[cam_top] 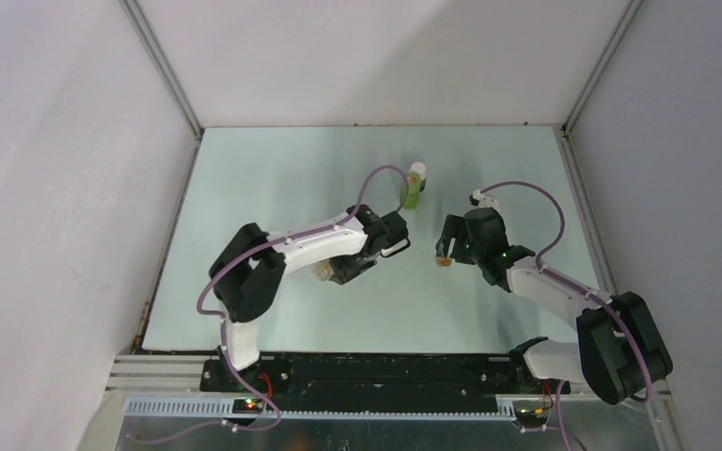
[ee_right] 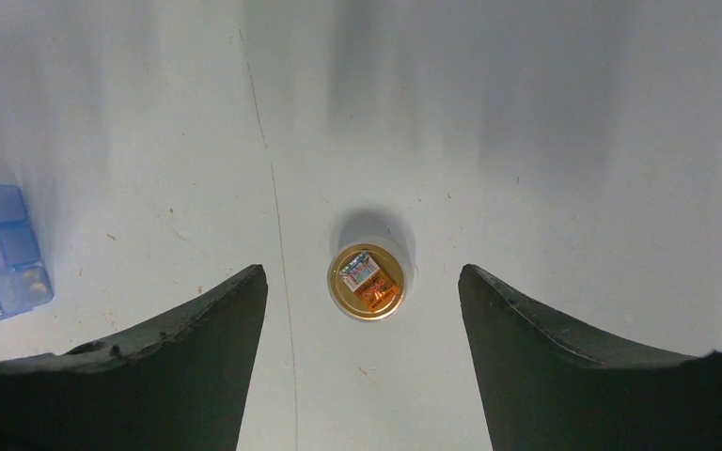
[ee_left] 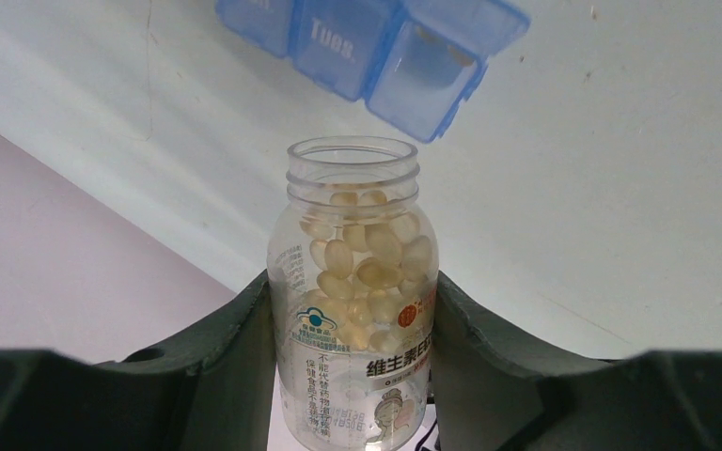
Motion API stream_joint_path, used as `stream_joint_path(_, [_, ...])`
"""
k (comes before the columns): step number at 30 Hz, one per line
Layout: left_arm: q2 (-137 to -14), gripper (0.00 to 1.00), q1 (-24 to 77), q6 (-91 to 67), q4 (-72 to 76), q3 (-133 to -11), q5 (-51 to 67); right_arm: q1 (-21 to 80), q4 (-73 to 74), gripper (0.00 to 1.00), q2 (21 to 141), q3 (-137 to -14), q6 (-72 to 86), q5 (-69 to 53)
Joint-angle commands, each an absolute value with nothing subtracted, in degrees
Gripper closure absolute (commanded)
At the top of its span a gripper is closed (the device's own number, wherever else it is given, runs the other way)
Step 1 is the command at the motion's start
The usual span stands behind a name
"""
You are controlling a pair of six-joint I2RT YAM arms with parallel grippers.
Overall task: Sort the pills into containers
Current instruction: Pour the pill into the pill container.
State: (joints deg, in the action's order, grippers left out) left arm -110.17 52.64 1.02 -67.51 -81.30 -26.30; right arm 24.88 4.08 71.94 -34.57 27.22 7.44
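Observation:
A clear bottle (ee_left: pixel 354 235) without a cap, partly filled with pale yellow softgel pills, sits between the fingers of my left gripper (ee_left: pixel 353 305), which is shut on its labelled body. The bottle's mouth points toward a blue pill organizer (ee_left: pixel 376 42) just beyond it, whose nearest compartment (ee_left: pixel 423 80) stands open. In the top view the left gripper (cam_top: pixel 343 268) holds the bottle low over the table's middle. My right gripper (ee_right: pixel 362 274) hangs open over a gold bottle cap (ee_right: pixel 367 280) that lies flat on the table, touching neither finger. The right wrist view shows the organizer (ee_right: pixel 5 249) at the far left.
A green bottle (cam_top: pixel 415 188) and a dark one with a white cap stand upright behind the two grippers. The pale green table (cam_top: pixel 273 169) is walled in by white panels on the left, back and right. The gold cap (cam_top: pixel 445 265) lies just under the right gripper (cam_top: pixel 446 249).

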Motion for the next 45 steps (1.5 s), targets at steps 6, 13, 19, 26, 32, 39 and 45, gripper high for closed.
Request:
stream_joint_path(6, [-98.7, 1.00, 52.8, 0.4, -61.8, -76.0, -25.2, 24.7, 3.0, 0.21, 72.5, -35.0, 28.1, 7.3])
stream_joint_path(13, [-88.4, 1.00, 52.7, -0.8, -53.3, -74.6, -25.6, 24.7, 3.3, 0.22, 73.3, -35.0, 28.8, 7.8])
stream_joint_path(19, [-80.8, 1.00, 52.8, -0.9, -44.9, -71.9, -29.2, 24.6, 6.5, 0.22, 72.0, -36.0, 28.9, 9.2])
stream_joint_path(26, [-69.0, 1.00, 52.8, -3.4, -31.6, -63.4, -29.7, 24.7, 11.0, 0.21, 70.7, -37.9, 28.6, 10.3])
stream_joint_path(32, [-55.5, 1.00, 52.7, -7.2, -7.9, -51.8, -29.1, 25.6, 14.7, 0.22, 70.9, -39.9, 28.5, 11.2])
stream_joint_path(39, [-45.1, 1.00, 52.8, -11.6, 19.7, -39.6, -20.8, 31.4, 20.5, 0.20, 76.5, -45.2, 29.4, 16.7])
stream_joint_path(45, [-46.1, 1.00, 52.8, -11.6, 24.8, -39.3, -11.3, 34.2, 24.3, 0.19, 83.5, -50.4, 30.4, 21.2])
